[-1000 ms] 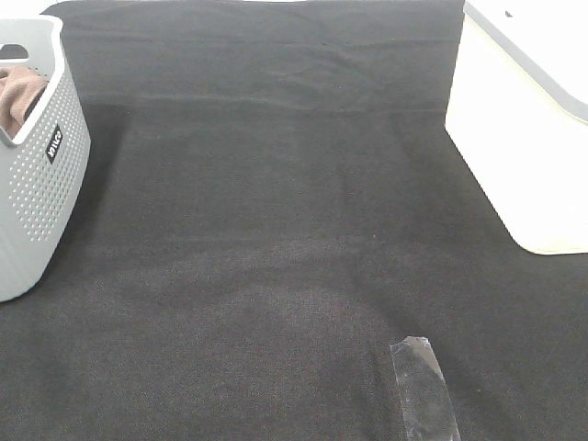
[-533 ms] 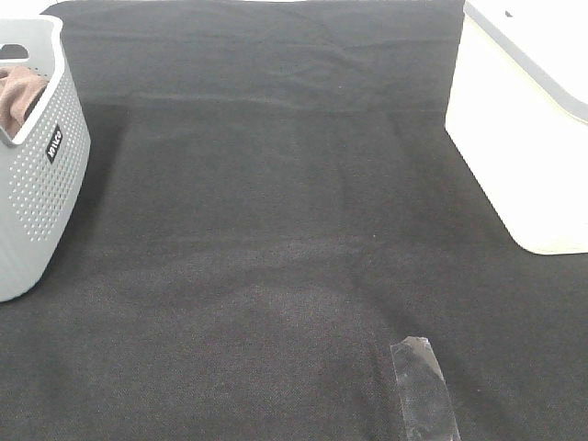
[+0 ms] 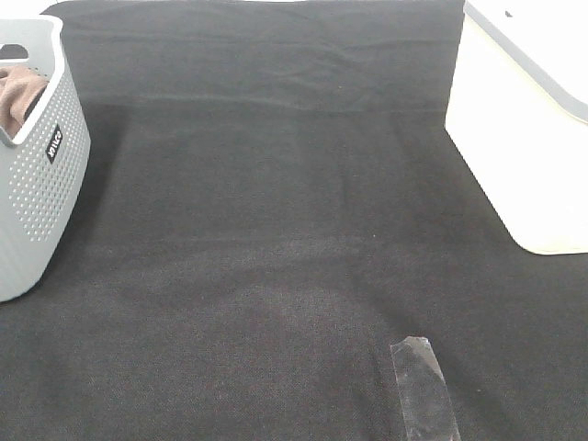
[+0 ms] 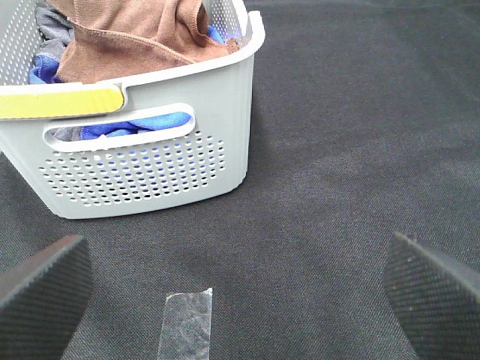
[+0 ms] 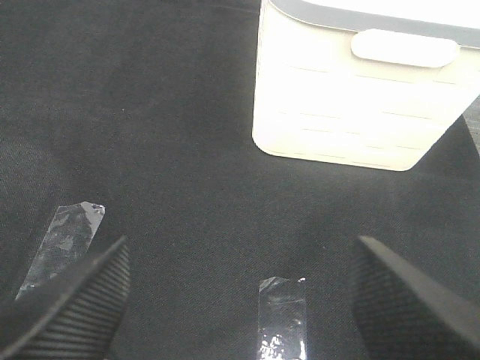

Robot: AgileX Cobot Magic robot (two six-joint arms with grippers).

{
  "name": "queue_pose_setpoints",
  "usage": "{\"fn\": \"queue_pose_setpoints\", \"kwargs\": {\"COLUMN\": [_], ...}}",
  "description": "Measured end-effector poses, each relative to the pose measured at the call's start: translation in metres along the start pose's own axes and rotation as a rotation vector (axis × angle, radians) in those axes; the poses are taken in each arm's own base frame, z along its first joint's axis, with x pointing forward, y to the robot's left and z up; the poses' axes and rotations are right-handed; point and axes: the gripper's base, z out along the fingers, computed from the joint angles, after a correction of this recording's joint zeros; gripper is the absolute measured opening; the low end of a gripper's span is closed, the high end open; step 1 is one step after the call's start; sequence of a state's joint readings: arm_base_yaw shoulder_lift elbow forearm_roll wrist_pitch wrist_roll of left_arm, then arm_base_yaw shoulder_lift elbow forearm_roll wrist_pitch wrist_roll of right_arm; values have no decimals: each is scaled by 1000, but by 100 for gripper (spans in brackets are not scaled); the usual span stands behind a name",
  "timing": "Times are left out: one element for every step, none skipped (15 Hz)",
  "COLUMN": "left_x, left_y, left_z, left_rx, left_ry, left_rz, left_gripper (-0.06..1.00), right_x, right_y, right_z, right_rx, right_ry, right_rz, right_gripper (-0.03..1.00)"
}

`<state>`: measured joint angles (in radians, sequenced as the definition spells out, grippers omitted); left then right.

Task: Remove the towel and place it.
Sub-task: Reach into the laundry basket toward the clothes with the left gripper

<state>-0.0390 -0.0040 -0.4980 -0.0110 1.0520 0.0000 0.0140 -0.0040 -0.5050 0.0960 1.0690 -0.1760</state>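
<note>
Scene: a work surface covered by black cloth is seen from above, with a grey perforated basket at its left edge and a white lidded bin at its right edge. Neither arm is seen in this high view.
Towel: the reddish-brown towel is heaped on top of the laundry inside the basket, bunched up near the rim. Blue cloth and a little grey cloth are seen beneath it.
Left gripper: the left gripper is held over the black cloth, just in front of the basket's handle side. Its fingers are spread wide apart and nothing is held.
Right gripper: the right gripper is pointed toward the white bin across the cloth. Its fingers are likewise spread wide and nothing is gripped.
Tape: a strip of clear tape is stuck to the cloth near the front edge.
Step in hand: the approach before the grasp is judged to be shown; the towel has not yet been lifted out.
Next move: the left gripper would need to be raised over the basket rim and lowered onto a raised fold, so that the towel alone is pinched and the blue cloth is left behind.
Placement: the middle of the black cloth is judged the likely spot, though none is named in the task.
</note>
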Motion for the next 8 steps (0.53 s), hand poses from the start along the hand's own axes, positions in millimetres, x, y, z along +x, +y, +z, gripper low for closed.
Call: {"fn": "queue_pose_setpoints", "kwargs": {"left_x": [0, 0, 0, 0, 0, 0, 0, 0], "left_y": [0, 0, 0, 0, 0, 0, 0, 0], "left_z": [0, 0, 0, 0, 0, 0, 0, 0], "left_rx": [0, 0, 0, 0, 0, 0, 0, 0], "left_ry": [0, 0, 0, 0, 0, 0, 0, 0], "left_rz": [0, 0, 0, 0, 0, 0, 0, 0], "left_gripper": [99, 98, 98, 98, 98, 98, 98, 98], "right_x": [0, 0, 0, 0, 0, 0, 0, 0], "right_y": [0, 0, 0, 0, 0, 0, 0, 0], "right_z": [0, 0, 0, 0, 0, 0, 0, 0], "right_rx": [0, 0, 0, 0, 0, 0, 0, 0], "right_ry": [0, 0, 0, 0, 0, 0, 0, 0], "right_rz": [0, 0, 0, 0, 0, 0, 0, 0], "right_gripper": [77, 77, 77, 77, 77, 77, 77, 77]}}
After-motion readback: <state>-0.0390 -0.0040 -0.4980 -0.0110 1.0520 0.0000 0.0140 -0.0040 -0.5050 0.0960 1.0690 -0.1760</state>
